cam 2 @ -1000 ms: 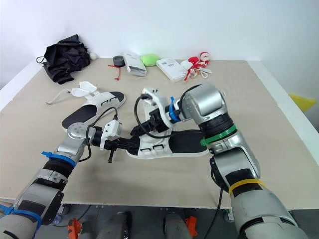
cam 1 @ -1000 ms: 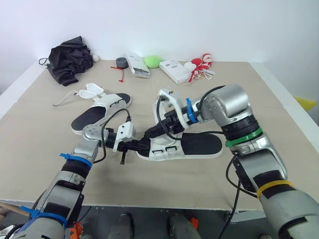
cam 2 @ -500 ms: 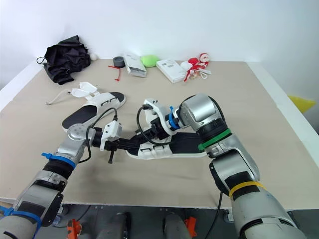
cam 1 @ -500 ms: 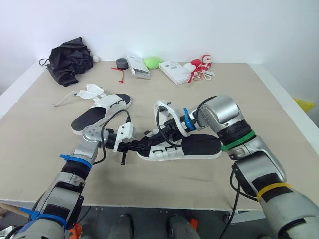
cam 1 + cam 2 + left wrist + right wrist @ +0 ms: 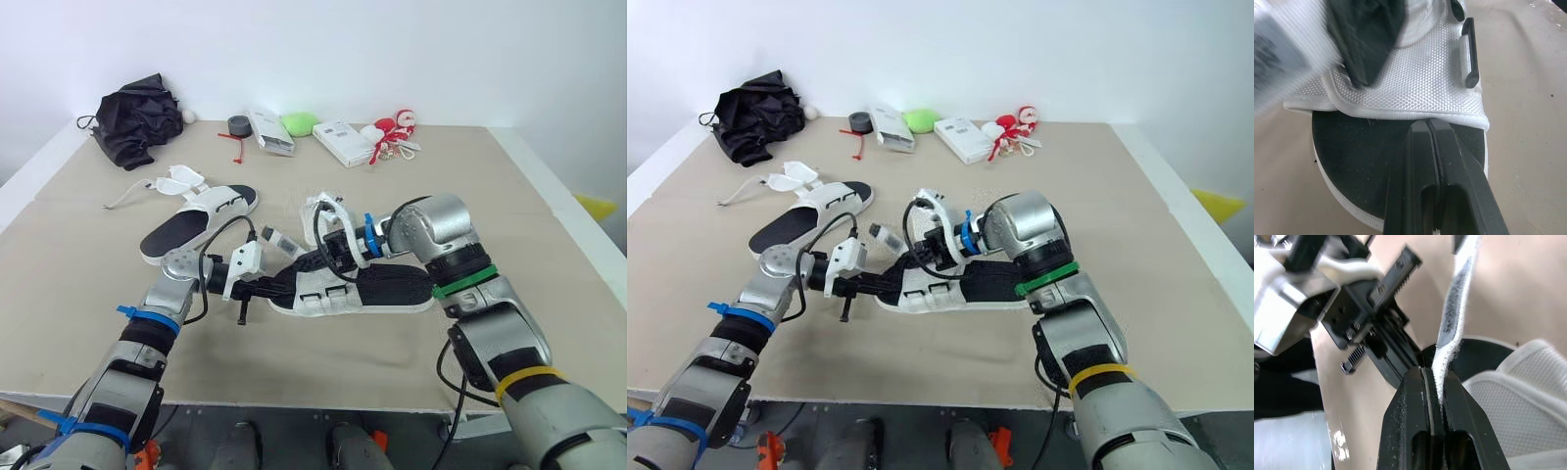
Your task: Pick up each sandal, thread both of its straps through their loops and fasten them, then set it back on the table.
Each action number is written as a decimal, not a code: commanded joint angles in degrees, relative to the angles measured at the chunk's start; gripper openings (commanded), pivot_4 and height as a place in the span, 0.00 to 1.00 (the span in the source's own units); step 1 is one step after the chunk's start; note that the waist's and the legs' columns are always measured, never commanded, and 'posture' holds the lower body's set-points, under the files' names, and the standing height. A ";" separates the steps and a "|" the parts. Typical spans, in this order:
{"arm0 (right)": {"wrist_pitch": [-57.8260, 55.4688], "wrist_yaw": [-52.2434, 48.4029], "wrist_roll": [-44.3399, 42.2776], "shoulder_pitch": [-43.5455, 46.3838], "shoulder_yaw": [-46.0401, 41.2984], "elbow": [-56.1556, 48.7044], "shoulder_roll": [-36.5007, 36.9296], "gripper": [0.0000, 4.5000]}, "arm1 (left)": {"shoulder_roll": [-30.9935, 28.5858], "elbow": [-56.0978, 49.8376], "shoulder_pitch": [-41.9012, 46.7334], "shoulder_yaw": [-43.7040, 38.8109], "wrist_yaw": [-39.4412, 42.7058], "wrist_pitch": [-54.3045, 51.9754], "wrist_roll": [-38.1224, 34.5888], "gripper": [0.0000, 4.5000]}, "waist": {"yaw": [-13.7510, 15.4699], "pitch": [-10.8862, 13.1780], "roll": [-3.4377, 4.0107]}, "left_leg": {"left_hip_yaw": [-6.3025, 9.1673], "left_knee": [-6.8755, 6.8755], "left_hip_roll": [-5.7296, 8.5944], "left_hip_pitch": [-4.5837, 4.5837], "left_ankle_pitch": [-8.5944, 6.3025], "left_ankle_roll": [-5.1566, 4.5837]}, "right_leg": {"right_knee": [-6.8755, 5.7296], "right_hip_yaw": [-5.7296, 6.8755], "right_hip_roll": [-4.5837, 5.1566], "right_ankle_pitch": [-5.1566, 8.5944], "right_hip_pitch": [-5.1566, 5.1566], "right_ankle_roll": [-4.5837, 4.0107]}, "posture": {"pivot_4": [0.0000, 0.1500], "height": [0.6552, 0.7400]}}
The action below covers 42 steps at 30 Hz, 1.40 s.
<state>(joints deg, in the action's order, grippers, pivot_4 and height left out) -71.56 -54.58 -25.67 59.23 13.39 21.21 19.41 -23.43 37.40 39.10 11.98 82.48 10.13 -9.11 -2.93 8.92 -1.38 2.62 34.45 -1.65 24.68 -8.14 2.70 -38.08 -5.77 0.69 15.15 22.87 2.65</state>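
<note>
Right gripper (image 5: 1430, 374) — fingers clamped on the free white strap (image 5: 1452, 318) of the near sandal (image 5: 387, 286), which rests on the table (image 5: 519, 225) in front of the robot. Left gripper (image 5: 1427, 125): fingers together, tips at the hem of the sandal's white upper, at the toe end. Step in hand, by judgement: bringing a strap to its black loop (image 5: 1469, 54). The next move calls for steering the strap tip squarely into that narrow slot — untwisted. The second sandal (image 5: 196, 223) lies farther off to the left, straps splayed open.
</note>
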 commanded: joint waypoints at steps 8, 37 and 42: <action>22.33 3.90 -2.32 -24.24 -11.79 -30.21 2.07 0.04 | -0.56 3.63 -3.50 4.46 0.16 -2.69 5.17 0.00 | 0.10 -0.02 -0.02 | 0.04 -0.07 0.00 0.06 -0.05 -0.03 | 0.00 -0.03 -0.06 0.09 -0.09 0.14 | 1.00 0.98; 134.41 13.64 45.91 -27.71 -1.50 -17.16 13.79 0.04 | -3.01 1.00 -4.72 3.33 1.62 -6.26 4.14 0.00 | -0.11 -0.04 -0.17 | 0.01 -0.28 -0.13 -0.45 -0.32 0.10 | 0.02 -0.11 -0.25 0.55 -0.53 -0.20 | 1.00 0.98; 137.54 17.36 50.36 -26.05 -0.52 -11.47 16.66 0.25 | -2.87 1.15 -4.81 3.48 1.36 -6.22 4.05 0.00 | -0.04 -0.05 -0.18 | 0.01 -0.32 -0.12 -0.48 -0.33 0.12 | 0.02 -0.13 -0.25 0.57 -0.56 -0.21 | 1.00 0.98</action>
<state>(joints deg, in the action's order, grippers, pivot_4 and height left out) 65.24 -38.84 24.18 32.25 13.39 9.35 35.28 -25.08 34.43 38.05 11.87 84.12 6.20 -9.53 -2.98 8.87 -1.55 2.63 34.13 -1.77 24.18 -8.47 2.82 -38.07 -5.90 0.44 15.72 22.27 2.43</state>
